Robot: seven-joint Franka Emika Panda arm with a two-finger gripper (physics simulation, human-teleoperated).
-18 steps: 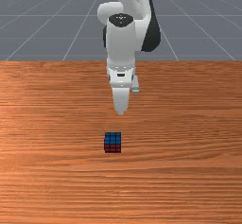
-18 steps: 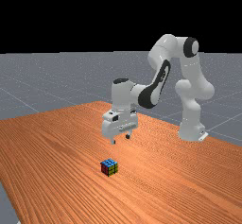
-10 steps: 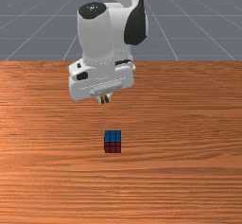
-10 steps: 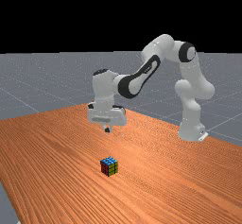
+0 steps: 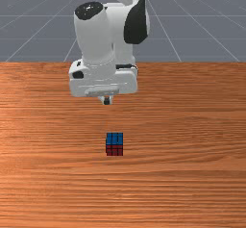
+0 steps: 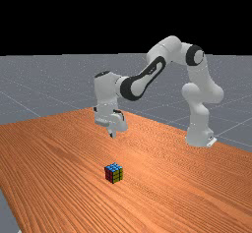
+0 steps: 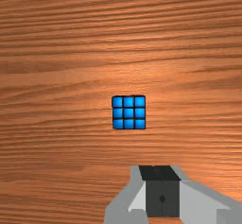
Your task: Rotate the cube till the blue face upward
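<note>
The cube [image 5: 114,144] rests on the table with its blue face up and a red face toward the front view's camera. A yellow face also shows on the cube [image 6: 113,173] in the far view. My gripper [image 5: 106,101] hangs above the table, behind the cube and slightly to the front view's left of it, apart from it. High over the table, the gripper [image 6: 112,135] points down in the far view. In the wrist view the two fingertips of the gripper [image 7: 162,190] meet with nothing between them, and the cube's blue top [image 7: 129,112] lies beyond them.
The wooden table [image 5: 192,126] extends around the cube on every side. At the far view's right, the arm's base [image 6: 199,136] stands by the table's back edge.
My hand has moved toward the front view's left, risen slightly and turned a good deal about its upright axis. The fingers, apart earlier, have closed. The cube looks almost the same, still blue side up.
</note>
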